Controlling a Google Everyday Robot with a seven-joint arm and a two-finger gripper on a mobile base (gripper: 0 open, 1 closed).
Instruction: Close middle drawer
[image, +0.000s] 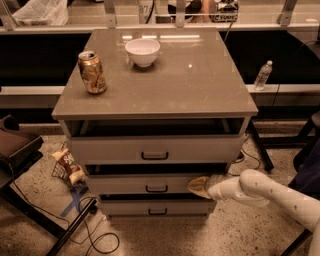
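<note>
The middle drawer (150, 184) is the second of three grey drawers in a cabinet. Its low front with a small dark bar handle (156, 189) stands only slightly out from the cabinet, a dark gap above it. My gripper (199, 186) comes in from the right on a white arm and its tan tip touches the right end of the middle drawer's front. The top drawer (155, 148) stands pulled out above it. The bottom drawer (156, 207) sits below, nearly flush.
A gold can (92, 72) and a white bowl (142, 51) stand on the cabinet top (200, 85). A snack bag (67, 166) and cables lie on the floor at the left. A water bottle (263, 75) stands at the back right. A dark chair (15, 145) is at the left.
</note>
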